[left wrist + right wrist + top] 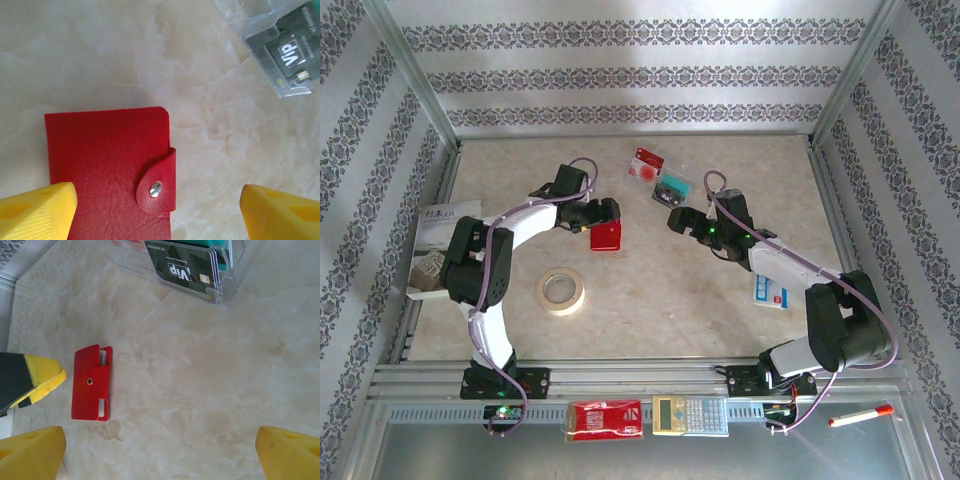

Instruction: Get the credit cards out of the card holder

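Beige marble-look tabletop, patterned walls; L claw, R claw both apart; card holder under L.

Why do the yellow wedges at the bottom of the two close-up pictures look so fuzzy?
Left wrist view: the left gripper's yellow fingertips sit too near the lens and blur, while the red leather card holder is sharp. Right wrist view: the right gripper's fingertips blur likewise. Top view: bright, slightly washed out.

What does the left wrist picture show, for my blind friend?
A closed red card holder lies on a marbled table, the left tool's yellow fingers open above it. A clear case with a black VIP card sits top right.
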Available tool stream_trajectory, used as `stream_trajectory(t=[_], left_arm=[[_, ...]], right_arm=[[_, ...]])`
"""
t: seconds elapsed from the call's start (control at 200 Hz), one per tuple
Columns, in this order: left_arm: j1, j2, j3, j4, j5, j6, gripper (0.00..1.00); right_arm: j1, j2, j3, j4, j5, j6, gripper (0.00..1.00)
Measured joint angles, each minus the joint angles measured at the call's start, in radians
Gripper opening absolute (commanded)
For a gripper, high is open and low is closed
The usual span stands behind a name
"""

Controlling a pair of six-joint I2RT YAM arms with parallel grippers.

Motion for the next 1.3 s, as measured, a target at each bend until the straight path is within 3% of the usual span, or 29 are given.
stream_trajectory(t=[0.3,0.679,0.969,1.084,1.304], left_arm=[[-0.023,0.061,0.053,-0.054,0.033,0.039,0.75],[-0.151,0.013,-0.023,-0.069,0.002,0.080,0.67],[-0.251,-0.142,-0.239,0.020,0.091,-0.090,0.62],[-0.248,-0.180,-0.248,0.016,0.074,-0.119,0.56],[-0.202,-0.199,-0.244,-0.096,-0.006,-0.103,0.44]], right_arm=[[0.000,0.000,0.000,-0.004,0.011,-0.004,0.98],[0.000,0.000,-0.002,-0.004,0.030,-0.016,0.96],[0.010,0.000,-0.014,-0.037,0.045,-0.019,0.91],[0.056,0.000,-0.014,-0.061,0.056,-0.015,0.82],[0.253,0.060,0.001,-0.083,0.058,0.016,0.50]])
